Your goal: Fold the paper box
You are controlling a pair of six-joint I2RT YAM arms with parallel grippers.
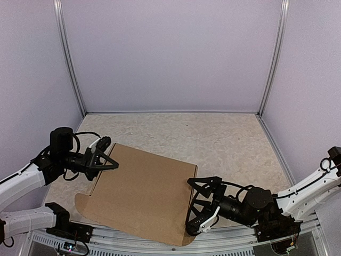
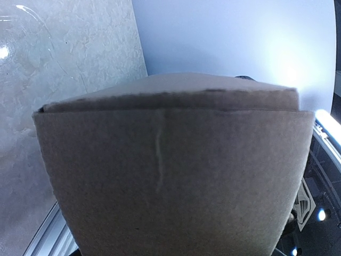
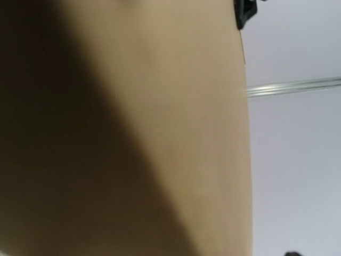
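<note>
The paper box point(image 1: 144, 186) is plain brown cardboard held up between my grippers, over the near middle of the table. A rounded tab sticks out at its near left. My left gripper point(image 1: 110, 154) is at the box's far left corner, its fingers apart against the left edge. My right gripper point(image 1: 198, 205) is spread wide around the box's right edge. In the left wrist view the box point(image 2: 170, 176) covers the lower middle and hides the fingers. In the right wrist view the box point(image 3: 133, 106) also covers the fingers.
The beige speckled table point(image 1: 213, 138) is enclosed by pale walls with aluminium posts point(image 1: 72, 69) at the back corners. A metal rail with cables point(image 1: 133, 248) runs along the near edge, just under the box's near side.
</note>
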